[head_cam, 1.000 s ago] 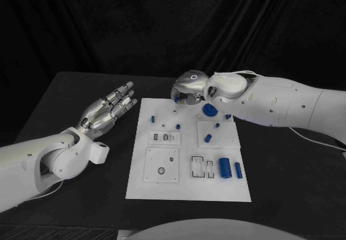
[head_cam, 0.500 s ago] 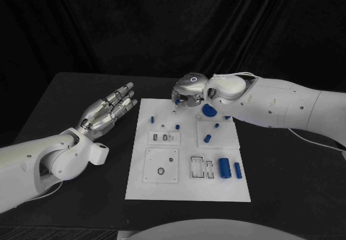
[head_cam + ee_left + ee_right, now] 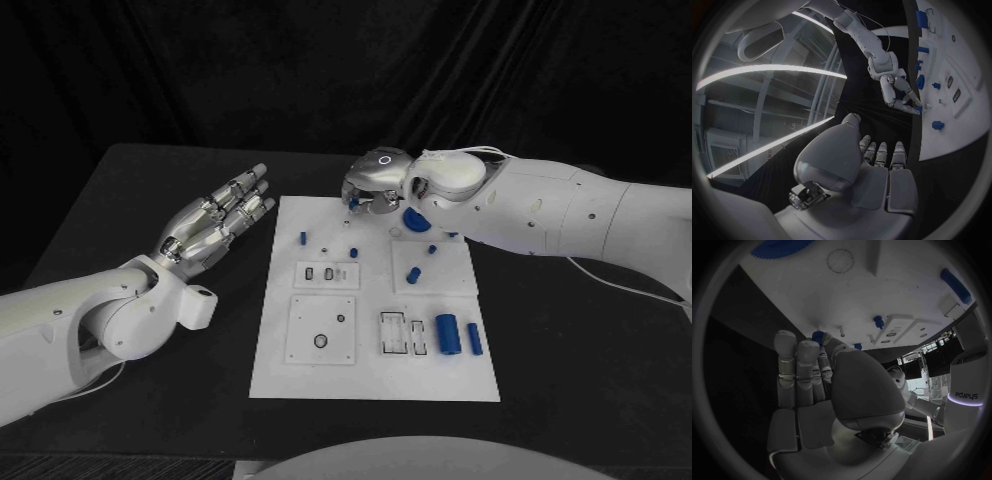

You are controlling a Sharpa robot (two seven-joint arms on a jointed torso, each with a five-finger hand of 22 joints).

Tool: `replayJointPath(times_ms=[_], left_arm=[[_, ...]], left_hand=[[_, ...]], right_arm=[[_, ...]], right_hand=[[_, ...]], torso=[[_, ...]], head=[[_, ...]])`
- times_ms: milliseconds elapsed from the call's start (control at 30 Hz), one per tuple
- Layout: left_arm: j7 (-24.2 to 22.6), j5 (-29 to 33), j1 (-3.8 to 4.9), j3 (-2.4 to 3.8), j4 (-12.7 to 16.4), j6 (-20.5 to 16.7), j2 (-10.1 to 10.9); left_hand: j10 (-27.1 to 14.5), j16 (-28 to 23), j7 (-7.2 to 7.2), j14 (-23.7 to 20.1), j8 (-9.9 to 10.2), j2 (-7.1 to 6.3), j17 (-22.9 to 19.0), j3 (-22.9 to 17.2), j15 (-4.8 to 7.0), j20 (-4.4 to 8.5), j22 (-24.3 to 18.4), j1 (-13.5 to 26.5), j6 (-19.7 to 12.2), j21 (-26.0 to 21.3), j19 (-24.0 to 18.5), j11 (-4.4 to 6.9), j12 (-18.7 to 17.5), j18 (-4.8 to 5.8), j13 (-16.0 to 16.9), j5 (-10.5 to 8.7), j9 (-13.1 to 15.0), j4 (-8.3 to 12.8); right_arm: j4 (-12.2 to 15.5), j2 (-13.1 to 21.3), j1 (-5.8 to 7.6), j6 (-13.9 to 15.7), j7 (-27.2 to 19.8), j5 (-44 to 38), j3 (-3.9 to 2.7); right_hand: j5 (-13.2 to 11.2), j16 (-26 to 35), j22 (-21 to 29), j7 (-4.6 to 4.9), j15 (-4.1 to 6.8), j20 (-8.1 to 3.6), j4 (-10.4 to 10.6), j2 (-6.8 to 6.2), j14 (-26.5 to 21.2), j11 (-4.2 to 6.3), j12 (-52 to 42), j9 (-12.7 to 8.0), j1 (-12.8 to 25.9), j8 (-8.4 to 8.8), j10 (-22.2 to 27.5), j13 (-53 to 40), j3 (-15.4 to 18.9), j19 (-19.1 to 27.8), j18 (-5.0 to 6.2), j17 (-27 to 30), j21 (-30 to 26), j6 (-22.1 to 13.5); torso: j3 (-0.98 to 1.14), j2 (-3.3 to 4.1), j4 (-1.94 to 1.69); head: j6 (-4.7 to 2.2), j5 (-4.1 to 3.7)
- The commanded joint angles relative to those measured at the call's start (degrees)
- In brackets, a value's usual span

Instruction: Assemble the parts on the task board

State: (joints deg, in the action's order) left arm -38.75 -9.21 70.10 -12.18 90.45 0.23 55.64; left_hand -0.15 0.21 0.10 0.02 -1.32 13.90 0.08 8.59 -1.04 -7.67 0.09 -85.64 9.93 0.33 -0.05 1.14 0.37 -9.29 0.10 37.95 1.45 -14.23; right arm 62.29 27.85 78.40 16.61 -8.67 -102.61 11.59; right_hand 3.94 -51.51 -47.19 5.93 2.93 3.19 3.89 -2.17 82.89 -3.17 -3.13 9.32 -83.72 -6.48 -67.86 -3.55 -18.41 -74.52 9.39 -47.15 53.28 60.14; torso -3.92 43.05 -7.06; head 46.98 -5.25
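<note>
Right hand: [image 3: 369,188] fingertips pinch a small blue gear [image 3: 819,336] above the task board's [image 3: 375,385] far edge.
Left hand: [image 3: 216,217] flat, fingers spread, holding nothing.
Progress: early; blue cylinders [image 3: 449,335] lie loose.

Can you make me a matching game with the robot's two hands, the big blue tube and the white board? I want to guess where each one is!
Things:
1. left hand
2. right hand
3. big blue tube
4. task board

Places:
A. lying on the board's near right part
B. over the board's far edge
C. in the middle of the black table
D. raised beside the board, fingers apart, holding nothing

Pairs: 1-D, 2-B, 3-A, 4-C
</note>
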Motion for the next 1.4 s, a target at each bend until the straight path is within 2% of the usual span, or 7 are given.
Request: replayJointPath(times_ms=[33, 467, 733, 767, 1000, 1267, 1400], left_arm=[[-3.05, -0.63, 0.1, 0.04, -0.07, 1.26, -0.06], [-2.6, -0.63, 0.1, 0.04, -0.43, 1.81, -0.27], [-2.48, -0.63, 0.1, 0.04, -0.58, 1.94, -0.3], [-2.46, -0.63, 0.1, 0.04, -0.61, 1.95, -0.3], [-2.34, -0.63, 0.1, 0.04, -0.7, 2.12, -0.2], [-2.26, -0.63, 0.1, 0.04, -0.78, 2.18, 0.02], [-2.12, -0.63, 0.1, 0.04, -0.72, 2.15, 0.2]], left_hand=[[0.15, -0.21, -0.16, -0.02, -0.19, -0.21, -0.08, -0.03, -0.38, -0.32, -0.09, -0.27, -0.02, -0.33, 0.05, -0.33, -0.37, -1.0, -0.1, 0.17, 0.01, 0.05], [0.15, -0.21, 0.24, -0.02, -0.22, 0.02, -0.08, -0.16, -0.52, -0.5, -0.09, -0.23, 0.18, -0.33, 0.05, -0.36, -0.37, -0.98, -0.1, 0.17, 0.05, 0.0], [0.15, -0.21, 0.33, -0.02, -0.24, 0.06, -0.08, -0.19, -0.54, -0.55, -0.09, -0.23, 0.25, -0.33, 0.05, -0.37, -0.37, -0.98, -0.1, 0.17, 0.06, 0.0], [0.15, -0.21, 0.38, -0.02, -0.24, 0.07, -0.08, -0.2, -0.54, -0.58, -0.09, -0.23, 0.26, -0.33, 0.05, -0.39, -0.37, -0.98, -0.1, 0.17, 0.06, 0.0], [0.15, -0.21, 0.45, -0.02, -0.25, 0.07, -0.08, -0.21, -0.54, -0.62, -0.09, -0.22, 0.27, -0.33, 0.05, -0.45, -0.37, -0.98, -0.1, 0.16, 0.07, 0.01], [0.15, -0.21, 0.45, -0.02, -0.25, 0.07, -0.08, -0.21, -0.54, -0.62, -0.09, -0.22, 0.27, -0.33, 0.05, -0.45, -0.37, -0.98, -0.1, 0.16, 0.07, 0.01], [0.15, -0.21, 0.56, -0.02, -0.25, 0.06, -0.08, -0.23, -0.54, -0.69, -0.09, -0.21, 0.27, -0.33, 0.05, -0.56, -0.37, -0.98, -0.1, 0.15, 0.07, 0.02]], right_arm=[[-0.76, -0.19, -0.78, 0.09, 1.7, -0.32, 0.27], [-1.46, -0.83, -1.11, 1.5, 1.16, -0.32, 0.27], [-1.67, -0.72, -1.12, -3.13, 3.67, -0.32, 0.27], [-1.71, -0.63, -1.13, -3.66, 4.04, -0.32, 0.27], [-1.19, 0.64, -1.11, -1.19, 5.01, -0.32, 0.27], [4.47, 4.64, 0.89, 5.77, 4.58, -0.32, 0.27], [9.18, 8.0, 3.61, 7.38, 5.23, -0.32, 0.27]], right_hand=[[0.2, 0.29, 0.07, 0.06, -0.07, 0.03, 0.22, -0.12, -0.39, 0.07, -0.34, 0.02, -0.36, 0.29, 0.51, -0.15, -0.19, 0.65, -0.88, 0.16, -0.26, -0.39], [0.32, 1.13, 0.16, -0.06, -0.09, 0.09, 0.3, -0.12, -0.9, 0.13, -0.34, -0.05, -0.48, 0.5, 0.76, -0.17, -0.34, 1.11, -0.8, 0.93, -0.55, -0.52], [0.21, 4.43, 2.38, -0.08, -0.73, 0.59, 1.52, -2.38, -2.95, -0.59, -0.27, -1.53, 0.98, 2.95, 7.85, 0.02, 0.49, 3.57, -0.27, 3.87, -3.53, -5.46], [0.15, 7.91, 5.23, -3.94, -1.48, 1.21, 1.58, -3.5, -5.07, -1.63, -0.29, -3.28, 1.91, 2.58, 14.56, 0.0, 2.02, 5.83, 0.15, 7.04, -6.85, -12.68], [0.16, 10.2, 7.4, -7.18, -2.09, 2.13, 1.16, -2.97, -7.77, -1.99, -0.25, -6.51, 2.79, 3.79, 25.05, -0.18, 7.02, 8.43, 1.0, 9.21, -11.35, -31.84], [-0.4, 10.15, 7.12, -7.57, -2.19, 2.22, 4.79, -4.72, -8.13, -2.0, 0.12, -6.35, 2.76, 3.38, 33.45, 0.38, 9.56, 8.43, 1.06, 9.34, -12.37, -31.56], [-0.46, 12.46, 7.66, -7.38, -2.39, 2.45, 7.51, -3.87, -10.37, -1.65, -1.95, -6.07, 1.76, 2.98, 22.66, -1.26, 9.86, 9.67, 1.07, 10.56, -14.77, -28.89]], torso=[[0.0, 0.04, -0.03], [0.07, 0.04, -0.14], [0.0, -0.01, -0.02], [0.0, 0.0, -0.01], [0.01, 0.0, -0.04], [0.02, -0.01, -0.04], [0.08, -0.08, 0.16]], head=[[0.05, 0.12], [0.05, -0.1], [0.07, 0.11], [0.05, 0.17], [-0.19, 0.13], [-0.48, 0.33], [-0.34, 0.66]])
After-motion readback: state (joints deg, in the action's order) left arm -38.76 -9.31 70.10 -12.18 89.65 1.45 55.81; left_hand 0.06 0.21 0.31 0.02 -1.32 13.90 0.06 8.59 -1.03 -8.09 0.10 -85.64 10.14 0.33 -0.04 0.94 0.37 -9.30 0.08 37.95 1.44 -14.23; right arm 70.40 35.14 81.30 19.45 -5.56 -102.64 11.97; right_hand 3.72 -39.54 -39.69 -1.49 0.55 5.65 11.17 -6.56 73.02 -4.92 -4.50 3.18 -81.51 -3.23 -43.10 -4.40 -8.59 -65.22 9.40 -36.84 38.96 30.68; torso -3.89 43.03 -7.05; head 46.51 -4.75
